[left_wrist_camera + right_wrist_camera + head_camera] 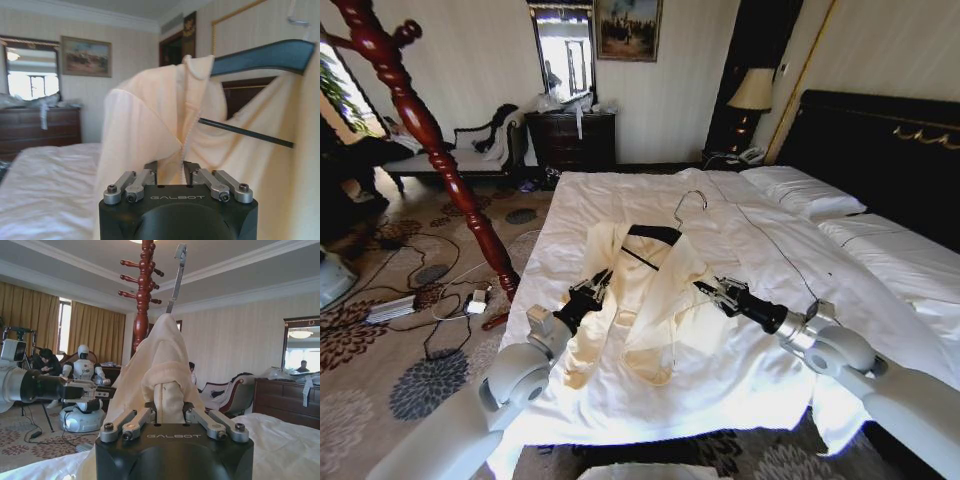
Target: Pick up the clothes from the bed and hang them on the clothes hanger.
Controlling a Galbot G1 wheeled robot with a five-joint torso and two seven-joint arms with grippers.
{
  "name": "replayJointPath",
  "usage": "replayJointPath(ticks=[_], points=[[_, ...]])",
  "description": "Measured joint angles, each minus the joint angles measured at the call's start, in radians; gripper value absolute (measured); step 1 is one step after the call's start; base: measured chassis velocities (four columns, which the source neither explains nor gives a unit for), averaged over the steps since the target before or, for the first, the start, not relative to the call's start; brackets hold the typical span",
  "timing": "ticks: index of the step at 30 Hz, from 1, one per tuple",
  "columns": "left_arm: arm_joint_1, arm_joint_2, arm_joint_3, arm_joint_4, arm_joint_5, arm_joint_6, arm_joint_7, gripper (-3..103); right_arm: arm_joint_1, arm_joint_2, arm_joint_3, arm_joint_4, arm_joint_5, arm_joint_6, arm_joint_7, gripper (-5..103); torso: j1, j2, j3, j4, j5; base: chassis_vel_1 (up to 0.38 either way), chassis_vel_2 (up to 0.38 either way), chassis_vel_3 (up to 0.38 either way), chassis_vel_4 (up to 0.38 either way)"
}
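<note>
**Right hand pinching the garment, left hand opening, hanger already inside it, all lifted over the bed**

Head view: the left hand is opening at the cream garment's left front edge, the right hand is gripping the right side. Only the right hand is holding it, probably to keep the fabric spread so it stays draped on the black hanger. The hanger is sitting in the collar area, silver hook poking out toward the headboard. The lower hem is lying on the white bed. The red-brown coat stand is standing on the carpet just beside the bed's left edge, apart from the hanger.

Left wrist view: the left hand is opening around a fold of the garment near the zipper line. The hanger is showing under the shoulder, its thin lower bar crossing the open front; so the shoulder seems seated on this side.

Right wrist view: the right hand is clamped on a bunched fold of the garment, which is peaking up over the hanger's end. The hook is standing above the fabric, free. The coat stand is behind it, well apart. The left hand is visible farther off.

My read: the garment is on the hanger, not yet hung anywhere.
</note>
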Motion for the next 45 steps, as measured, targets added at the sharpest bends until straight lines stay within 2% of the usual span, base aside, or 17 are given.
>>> replayJointPath(ticks=[1, 2, 4, 7, 8, 10, 11, 13, 16, 18, 24, 27, 32, 37, 42, 45], points=[[0.002, 0.0, -0.005, -0.002, 0.002, 0.0, -0.002, 33, -0.001, 0.0, 0.001, 0.001, 0.0, 0.0, 0.0, 20, 0.0, 0.0, 0.0, 0.0, 0.0, 0.0, 0.0, 0.0, 0.0], [0.007, 0.007, -0.026, -0.013, 0.004, -0.004, -0.006, 44, -0.003, -0.002, 0.006, 0.006, 0.0, 0.0, 0.0, 20, 0.0, 0.0, 0.0, 0.0, -0.0001, 0.0, 0.0, 0.0, 0.0], [0.01, 0.011, -0.04, -0.019, 0.003, -0.006, -0.008, 44, -0.004, -0.003, 0.008, 0.009, 0.0, 0.001, 0.0, 20, 0.0, 0.0, 0.0, 0.0, 0.0, 0.0, 0.0, 0.0, 0.0], [0.012, 0.024, -0.09, -0.024, -0.011, -0.01, -0.02, 60, -0.008, -0.003, 0.012, 0.019, 0.0, 0.001, 0.0, 20, 0.0, 0.0, 0.0, 0.0, 0.0, 0.0, 0.0, 0.0, 0.0], [0.012, 0.024, -0.09, -0.024, -0.011, -0.01, -0.02, 60, -0.008, -0.003, 0.012, 0.019, 0.0, 0.001, 0.0, 20, 0.0, 0.0, 0.0, 0.0, 0.0, 0.0, 0.0, 0.0, 0.0], [0.009, 0.035, -0.124, -0.017, -0.023, -0.016, -0.027, 72, -0.011, -0.003, 0.015, 0.027, 0.0, 0.002, 0.0, 20, 0.0, 0.0, 0.0, 0.0, -0.0001, 0.0, 0.0, 0.0, 0.0], [0.008, 0.042, -0.136, -0.018, -0.03, -0.018, -0.027, 72, -0.012, -0.004, 0.015, 0.029, 0.0, 0.002, 0.0, 20, 0.0, 0.0, 0.0, 0.0, -0.0001, 0.0, 0.0, 0.0, 0.0], [0.011, 0.057, -0.15, -0.026, -0.043, -0.02, -0.028, 83, -0.012, -0.005, 0.018, 0.031, -0.001, 0.002, 0.0, 20, 0.0, 0.0, 0.0, -0.0001, -0.0001, 0.0, 0.0, 0.0, 0.0], [0.017, 0.074, -0.167, -0.032, -0.049, -0.02, -0.028, 88, -0.012, -0.006, 0.021, 0.032, -0.001, 0.003, 0.0, 20, 0.0, 0.0, 0.0, 0.0, 0.0001, 0.0, 0.0, 0.0, 0.0], [0.017, 0.086, -0.188, -0.016, -0.053, -0.021, -0.036, 97, -0.012, -0.007, 0.025, 0.038, 0.001, 0.005, -0.002, 20, 0.0, 0.0, 0.0, 0.0, 0.0001, 0.0, 0.0, 0.0, 0.0], [-0.024, 0.096, -0.206, 0.085, -0.087, -0.028, -0.056, 100, -0.011, -0.013, 0.027, 0.05, 0.009, 0.011, -0.007, 20, 0.0, 0.0, 0.0, -0.0001, -0.0001, 0.0, 0.0, 0.0, 0.0], [-0.028, 0.099, -0.205, 0.09, -0.094, -0.035, -0.055, 100, -0.011, -0.015, 0.03, 0.055, 0.011, 0.013, -0.008, 20, 0.0, 0.0, 0.0, 0.0, -0.0002, 0.0, 0.0, 0.0, 0.0], [0.015, 0.104, -0.202, 0.006, -0.097, -0.039, -0.028, 100, -0.012, -0.012, 0.034, 0.046, 0.009, 0.018, -0.01, 20, 0.0, 0.0, 0.0, 0.0, 0.0003, 0.0, 0.0, 0.0, 0.0], [0.062, 0.114, -0.239, -0.054, -0.098, -0.037, -0.012, 100, -0.012, -0.009, 0.034, 0.042, 0.009, 0.019, -0.005, 20, 0.0, 0.0, 0.0, 0.0003, 0.0001, 0.0, 0.0, 0.0, 0.0], [0.098, 0.134, -0.259, -0.129, -0.112, -0.051, 0.04, 100, -0.01, -0.008, 0.033, 0.045, 0.008, 0.019, 0.007, 20, 0.0, 0.0, 0.0, 0.0, 0.0002, 0.0, 0.0, 0.0, 0.0], [0.114, 0.131, -0.241, -0.153, -0.086, -0.054, 0.058, 100, -0.011, -0.007, 0.033, 0.046, 0.006, 0.019, 0.007, 20, 0.0, 0.0, 0.0, 0.0, 0.0003, 0.0, 0.0, 0.0, 0.0]])
